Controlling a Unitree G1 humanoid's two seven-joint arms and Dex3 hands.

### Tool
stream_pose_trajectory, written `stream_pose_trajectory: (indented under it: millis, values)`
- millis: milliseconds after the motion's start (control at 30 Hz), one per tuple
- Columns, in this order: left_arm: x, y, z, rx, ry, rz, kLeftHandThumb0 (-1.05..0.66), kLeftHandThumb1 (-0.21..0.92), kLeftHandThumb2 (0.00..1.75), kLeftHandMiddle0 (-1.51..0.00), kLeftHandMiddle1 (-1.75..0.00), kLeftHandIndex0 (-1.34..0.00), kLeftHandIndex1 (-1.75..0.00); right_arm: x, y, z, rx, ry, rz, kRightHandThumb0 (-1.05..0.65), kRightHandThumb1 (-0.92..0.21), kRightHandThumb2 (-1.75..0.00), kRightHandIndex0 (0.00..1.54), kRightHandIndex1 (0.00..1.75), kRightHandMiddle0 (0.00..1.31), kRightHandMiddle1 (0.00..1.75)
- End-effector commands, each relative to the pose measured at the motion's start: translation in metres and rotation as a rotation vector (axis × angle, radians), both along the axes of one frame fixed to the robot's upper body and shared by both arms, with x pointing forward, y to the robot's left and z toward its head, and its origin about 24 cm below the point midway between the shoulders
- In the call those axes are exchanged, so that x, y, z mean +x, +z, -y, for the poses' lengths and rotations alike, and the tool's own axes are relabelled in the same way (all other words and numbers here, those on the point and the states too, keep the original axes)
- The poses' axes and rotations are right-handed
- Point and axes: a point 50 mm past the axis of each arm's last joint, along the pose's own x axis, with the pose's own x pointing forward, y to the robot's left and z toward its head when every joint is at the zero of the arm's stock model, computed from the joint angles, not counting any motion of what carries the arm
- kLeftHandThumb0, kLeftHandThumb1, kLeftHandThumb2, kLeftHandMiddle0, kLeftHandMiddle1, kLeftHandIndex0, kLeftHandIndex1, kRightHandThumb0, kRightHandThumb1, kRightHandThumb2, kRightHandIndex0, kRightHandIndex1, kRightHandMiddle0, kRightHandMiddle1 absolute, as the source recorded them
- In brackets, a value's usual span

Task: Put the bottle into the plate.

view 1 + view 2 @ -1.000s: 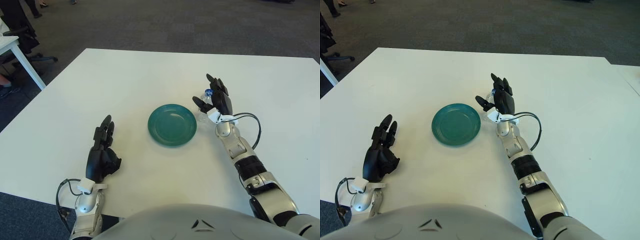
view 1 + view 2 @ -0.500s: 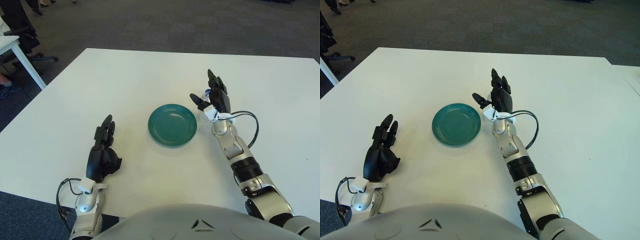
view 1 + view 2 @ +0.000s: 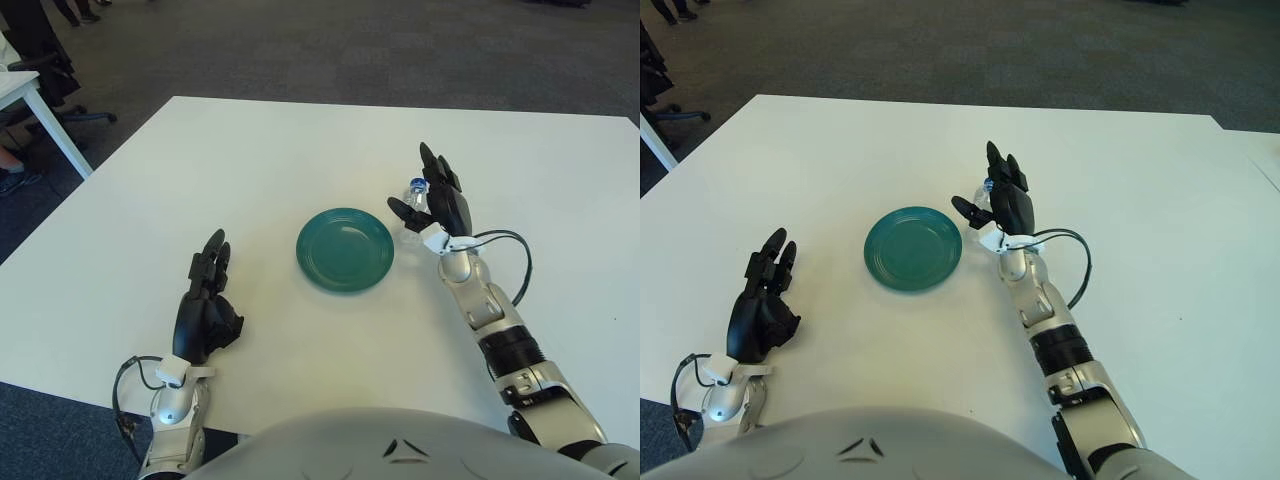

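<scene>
Reaching over a white desk (image 3: 250, 160), the right hand (image 3: 440, 205) has its fingers spread apart around a small clear bottle (image 3: 414, 205) with a blue cap, not visibly gripping it. The bottle stands on the desk just right of a green plate (image 3: 345, 249). The left hand (image 3: 205, 305) rests idle at the near left, fingers loosely open.

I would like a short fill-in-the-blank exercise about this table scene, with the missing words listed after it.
1. The plate on the white table is ____ in colour.
2. The small clear bottle stands on the plate's ____ side, outside it.
3. The ____ hand is right at the bottle, fingers spread, not closed on it.
4. The left hand rests on the table, to the ____ of the plate.

Missing words: green; right; right; left
</scene>
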Motion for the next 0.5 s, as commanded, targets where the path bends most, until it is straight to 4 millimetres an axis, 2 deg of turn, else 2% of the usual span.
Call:
stream_pose_trajectory:
  millis: [0,167,467]
  values:
    - [0.036,-0.007,0.01,-0.029,-0.039,-0.017,-0.87,0.92,1.03,-0.16,0.0,0.0,-0.43,-0.014,-0.004,0.03,-0.094,-0.001,-0.004,-1.05,-0.92,-0.48,0.0,0.0,0.02,0.02]
    - [0.034,-0.005,0.009,-0.027,-0.035,-0.011,-0.87,0.92,1.03,-0.16,0.0,0.0,-0.44,-0.019,-0.003,0.043,-0.208,-0.012,-0.019,-1.05,-0.92,-0.46,0.0,0.0,0.01,0.02]
    - [0.035,-0.005,0.008,-0.029,-0.044,-0.008,-0.86,0.92,1.03,-0.17,0.0,0.0,-0.44,-0.019,0.016,0.064,-0.369,-0.005,-0.032,-1.05,-0.92,-0.47,0.0,0.0,0.0,0.02]
